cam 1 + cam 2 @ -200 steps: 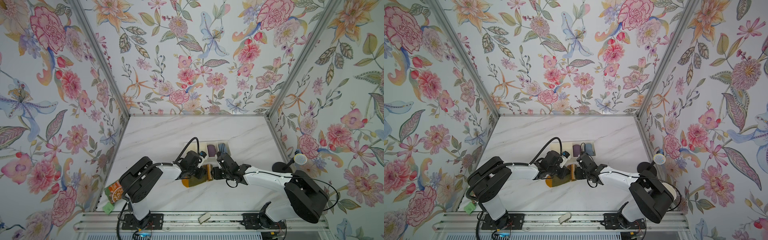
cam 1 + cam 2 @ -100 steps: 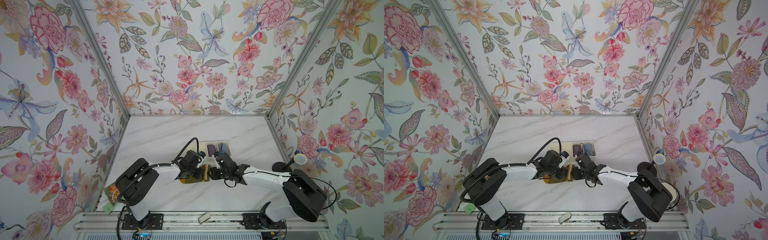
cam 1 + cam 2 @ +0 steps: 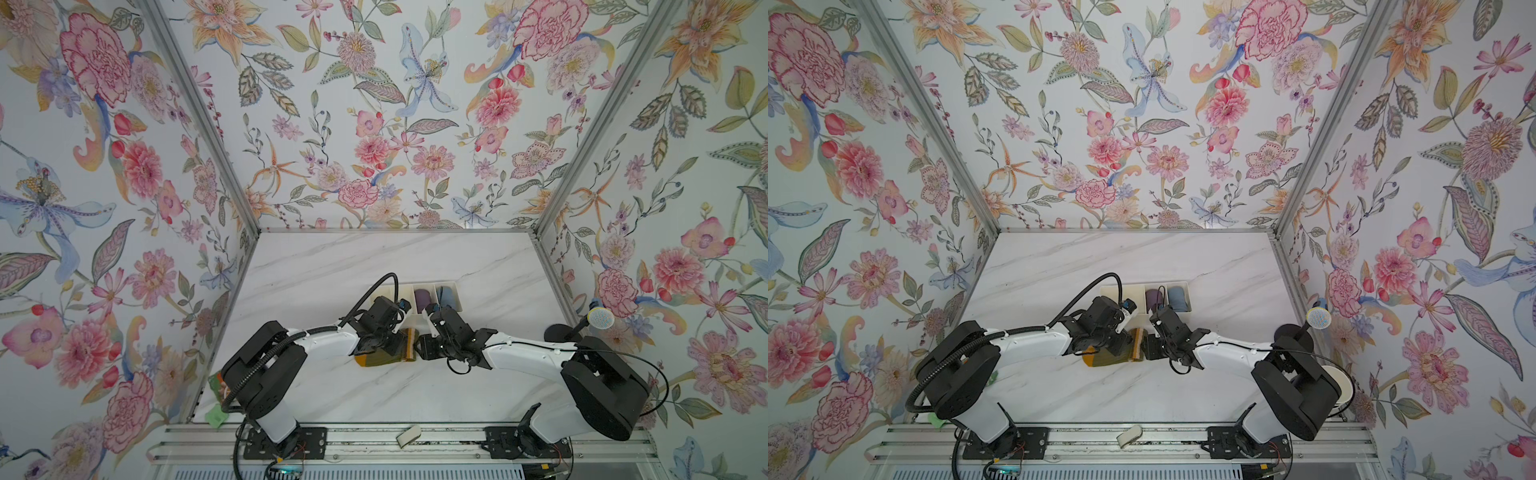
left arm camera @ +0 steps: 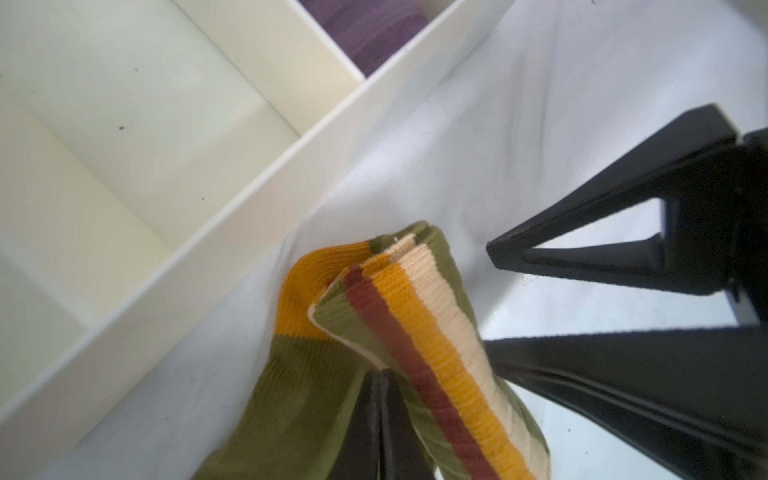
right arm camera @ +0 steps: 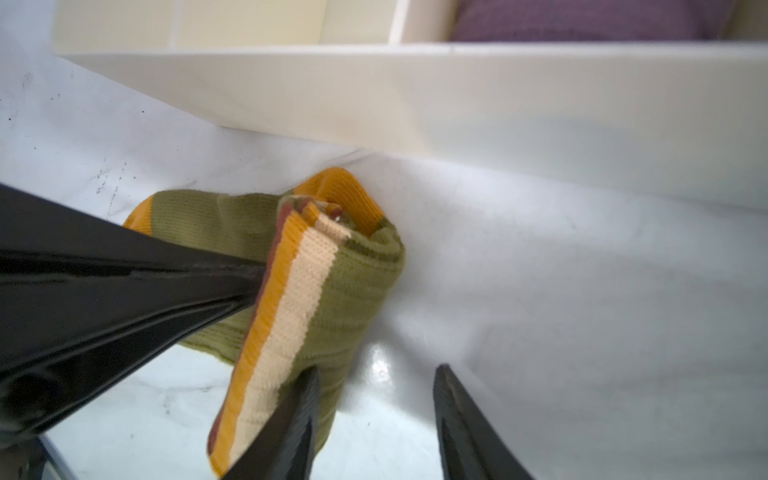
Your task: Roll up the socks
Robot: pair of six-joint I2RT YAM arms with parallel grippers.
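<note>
The left gripper (image 4: 380,374) has its jaws pressed together, pinching the striped cuff fold of the socks (image 3: 382,359), as far as the close view lets me judge. The olive bundle lies on the marble table (image 3: 332,270) between the two arms, just in front of the divided tray (image 4: 208,249). To its right, the right gripper (image 5: 378,370) stands with jaws apart, one finger against the cuff edge and the other over bare table. To roll well, I'd hold the left pinch firm, bring the right jaws round the fold's free end, and turn both together so the layers wind tight, clear of the tray wall.
</note>
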